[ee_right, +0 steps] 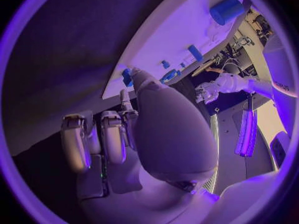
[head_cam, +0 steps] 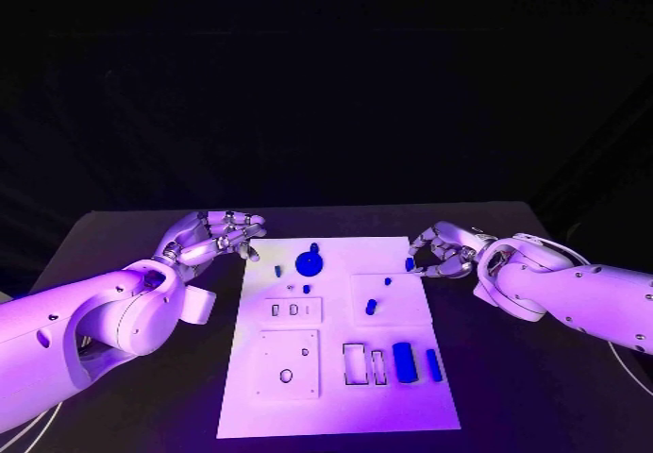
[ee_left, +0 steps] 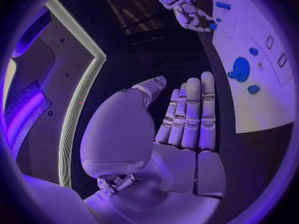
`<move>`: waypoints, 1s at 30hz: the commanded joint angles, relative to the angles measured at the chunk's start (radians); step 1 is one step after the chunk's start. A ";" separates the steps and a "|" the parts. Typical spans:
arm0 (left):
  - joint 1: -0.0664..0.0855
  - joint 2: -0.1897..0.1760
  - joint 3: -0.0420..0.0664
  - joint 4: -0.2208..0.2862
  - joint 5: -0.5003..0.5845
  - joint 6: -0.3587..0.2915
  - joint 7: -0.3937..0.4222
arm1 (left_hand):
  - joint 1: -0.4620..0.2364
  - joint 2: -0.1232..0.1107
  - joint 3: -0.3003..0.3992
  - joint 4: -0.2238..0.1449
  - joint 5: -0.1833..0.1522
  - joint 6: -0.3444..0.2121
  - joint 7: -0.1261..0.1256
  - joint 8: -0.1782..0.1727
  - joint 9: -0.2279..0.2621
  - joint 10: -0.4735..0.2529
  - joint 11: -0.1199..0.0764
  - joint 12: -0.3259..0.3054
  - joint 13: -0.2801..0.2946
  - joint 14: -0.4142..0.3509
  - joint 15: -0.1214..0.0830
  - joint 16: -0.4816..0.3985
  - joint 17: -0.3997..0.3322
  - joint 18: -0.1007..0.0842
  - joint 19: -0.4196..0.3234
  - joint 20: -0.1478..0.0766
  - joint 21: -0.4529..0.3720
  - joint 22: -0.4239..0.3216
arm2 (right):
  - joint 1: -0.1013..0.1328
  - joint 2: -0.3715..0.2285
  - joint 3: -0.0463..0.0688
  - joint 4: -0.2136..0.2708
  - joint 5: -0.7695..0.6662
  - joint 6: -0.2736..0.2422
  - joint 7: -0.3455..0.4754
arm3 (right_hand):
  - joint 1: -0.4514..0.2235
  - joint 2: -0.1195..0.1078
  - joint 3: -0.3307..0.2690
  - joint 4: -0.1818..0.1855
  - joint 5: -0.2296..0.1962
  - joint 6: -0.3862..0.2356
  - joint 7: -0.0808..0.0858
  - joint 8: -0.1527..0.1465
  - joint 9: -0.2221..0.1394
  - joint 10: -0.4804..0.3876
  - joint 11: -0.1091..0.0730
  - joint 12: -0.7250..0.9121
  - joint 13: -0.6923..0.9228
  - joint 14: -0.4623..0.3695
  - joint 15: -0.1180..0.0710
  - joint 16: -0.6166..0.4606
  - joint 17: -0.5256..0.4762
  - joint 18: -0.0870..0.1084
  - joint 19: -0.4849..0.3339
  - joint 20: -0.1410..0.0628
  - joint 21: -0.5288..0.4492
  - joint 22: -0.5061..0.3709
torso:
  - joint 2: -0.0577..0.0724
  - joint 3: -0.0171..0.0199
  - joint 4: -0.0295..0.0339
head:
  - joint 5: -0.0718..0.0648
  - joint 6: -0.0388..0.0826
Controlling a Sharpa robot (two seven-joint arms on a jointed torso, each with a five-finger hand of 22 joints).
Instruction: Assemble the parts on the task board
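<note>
The white task board (head_cam: 341,406) lies in the middle of the black table. On it are a round blue part (head_cam: 309,262) with a knob, a few small blue parts (head_cam: 370,306) and two blue bars (head_cam: 404,361) beside empty slots (head_cam: 354,363). My right hand (head_cam: 443,253) is at the board's right edge and pinches a small blue part (head_cam: 410,264) at its fingertips; the same part (ee_right: 127,77) shows by the thumb in the right wrist view. My left hand (head_cam: 218,236) hovers off the board's far left corner, fingers partly curled and holding nothing.
Two raised white panels (head_cam: 287,363) with cut-outs sit on the board's left half. The left forearm (head_cam: 123,311) lies over the table left of the board, the right forearm (head_cam: 572,297) to its right. Black table surface (head_cam: 544,396) surrounds the board.
</note>
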 commanded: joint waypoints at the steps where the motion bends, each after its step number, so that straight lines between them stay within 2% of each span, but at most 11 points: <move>1: 0.001 0.001 0.001 0.002 -0.003 0.017 0.008 | 0.003 0.004 0.006 -0.002 0.000 -0.005 0.000 0.006 0.001 -0.007 -0.001 0.005 0.001 -0.008 0.002 0.004 -0.001 0.011 -0.007 0.000 0.007 0.001 | -0.002 0.008 0.000 -0.005 -0.007 -0.011 -0.011 | -0.010 0.005 0.000 0.009 0.007 0.006 -0.001 0.001 0.000 0.043 0.007 0.008 0.204 0.104 0.005 0.003 0.263 -0.007 0.105 0.006 0.004 0.263 | -0.002 0.0001 0.0024 | -0.001 -0.002; 12: 0.001 0.000 0.001 0.002 -0.003 0.017 0.005 | 0.003 0.004 0.006 -0.002 0.000 -0.005 0.000 0.006 0.001 -0.007 -0.001 0.005 0.001 -0.008 0.002 0.004 -0.001 0.011 -0.007 0.000 0.007 0.001 | -0.007 0.031 0.000 -0.021 -0.007 -0.018 -0.027 | -0.017 0.022 0.010 0.027 0.016 0.015 -0.003 0.004 0.000 0.053 0.005 0.019 0.213 0.104 0.003 0.003 0.263 -0.007 0.105 0.004 0.004 0.263 | -0.001 -0.0005 0.0008 | 0.001 -0.006; 18: 0.001 -0.001 0.001 0.002 -0.004 0.018 0.004 | 0.003 0.004 0.006 -0.002 0.000 -0.005 0.000 0.006 0.001 -0.007 -0.001 0.005 0.001 -0.008 0.002 0.004 -0.001 0.011 -0.007 0.000 0.007 0.001 | -0.011 0.037 0.000 -0.031 -0.007 -0.012 -0.033 | -0.010 0.043 0.033 0.029 0.019 0.034 -0.010 0.011 0.001 0.061 -0.001 0.028 0.220 0.104 -0.003 0.003 0.263 -0.007 0.105 0.000 0.004 0.263 | -0.002 -0.0001 0.0015 | 0.000 -0.007; 30: 0.001 0.003 0.001 -0.003 -0.005 0.018 0.004 | 0.003 0.004 0.006 -0.002 0.000 -0.005 0.000 0.006 0.001 -0.007 -0.001 0.005 0.001 -0.008 0.002 0.004 -0.001 0.011 -0.007 0.000 0.007 0.001 | -0.014 0.041 0.000 -0.036 -0.007 -0.003 -0.042 | -0.006 0.050 0.047 0.028 0.019 0.046 -0.015 0.016 0.002 0.068 -0.005 0.036 0.227 0.104 -0.007 0.003 0.263 -0.007 0.105 -0.003 0.004 0.263 | -0.002 -0.0002 0.0001 | -0.001 -0.009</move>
